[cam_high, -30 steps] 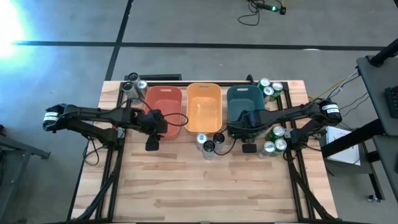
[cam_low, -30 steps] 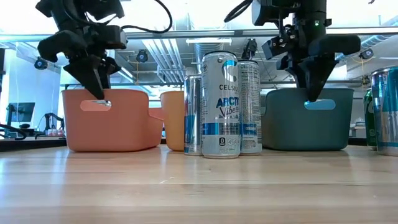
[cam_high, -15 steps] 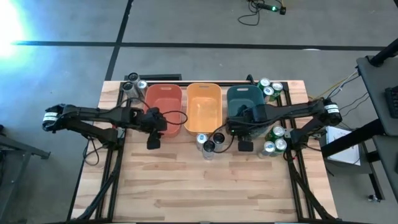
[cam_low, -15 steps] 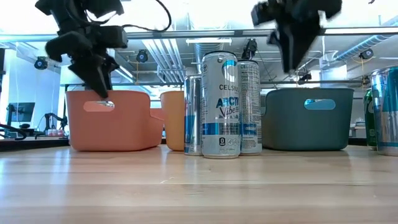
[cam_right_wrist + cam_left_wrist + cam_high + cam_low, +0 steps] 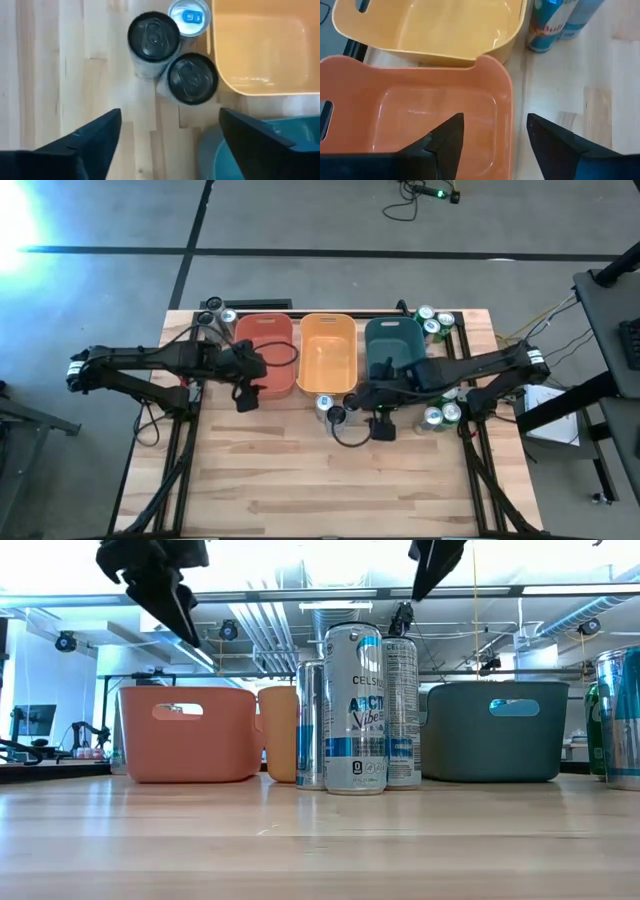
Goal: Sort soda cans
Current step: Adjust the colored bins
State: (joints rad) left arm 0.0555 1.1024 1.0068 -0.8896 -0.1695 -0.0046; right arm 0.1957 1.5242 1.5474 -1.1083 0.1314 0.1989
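Three soda cans (image 5: pixel 335 410) stand upright together on the table in front of the orange bin (image 5: pixel 327 352); in the right wrist view two have dark tops (image 5: pixel 153 36) and one a blue top (image 5: pixel 189 17). My right gripper (image 5: pixel 170 120) hangs open above the table just right of them, by the teal bin's (image 5: pixel 392 345) near left corner. My left gripper (image 5: pixel 495 125) hangs open above the near wall of the empty red bin (image 5: pixel 420 110). In the low view both grippers, left (image 5: pixel 180 615) and right (image 5: pixel 422 580), are well above the bins.
More cans stand at the table's far left corner (image 5: pixel 215 317), at the far right corner (image 5: pixel 435 322) and along the right edge (image 5: pixel 442 405). The orange and red bins are empty. The near half of the wooden table (image 5: pixel 330 490) is bare.
My left gripper has risen from the red bin's near wall and opened. My right gripper has risen from the teal bin's near wall, gone toward the table's left to the three middle cans, and opened wide.
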